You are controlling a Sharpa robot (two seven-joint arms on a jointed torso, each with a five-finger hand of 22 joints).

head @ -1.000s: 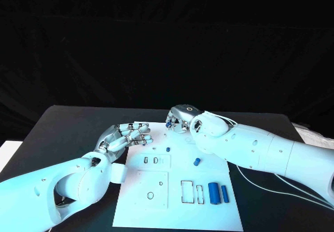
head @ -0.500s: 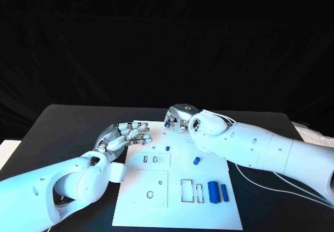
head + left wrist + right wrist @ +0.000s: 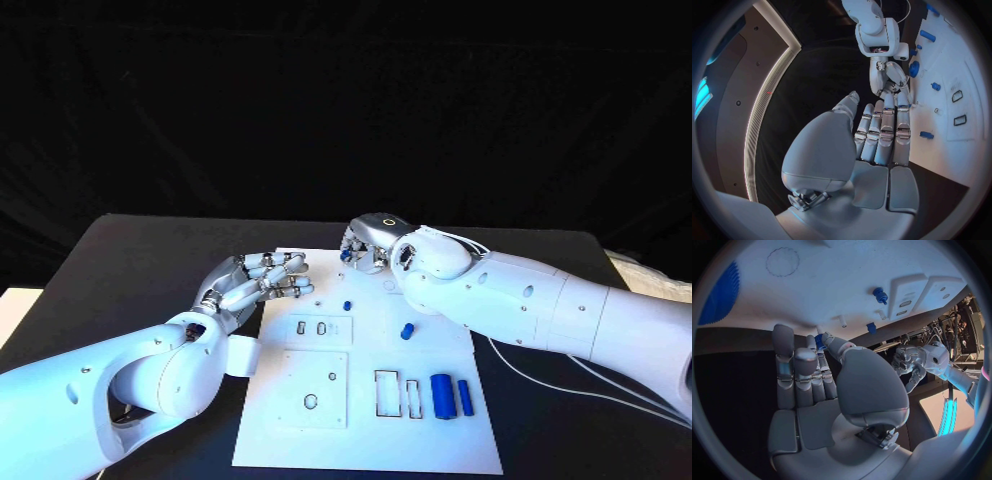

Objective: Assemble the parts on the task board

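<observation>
You cannot make out the shape of the small blue part [image 3: 349, 256] pinched in the right hand [image 3: 368, 243]; its fingers cover most of it. The right arm hides the far right corner of the task board [image 3: 289, 420]. The blue gear [image 3: 720, 292] on that board is cut by the circle's rim.

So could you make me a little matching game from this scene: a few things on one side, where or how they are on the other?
Things:
1. right robot hand
2. left robot hand
3. two blue cylinders
4. task board

States:
A. lying side by side near the board's right edge
B. white, flat on the black table
C. pinching a small blue part at the board's far edge
D. holding nothing, at the board's left edge

Pairs: 1-C, 2-D, 3-A, 4-B
</observation>
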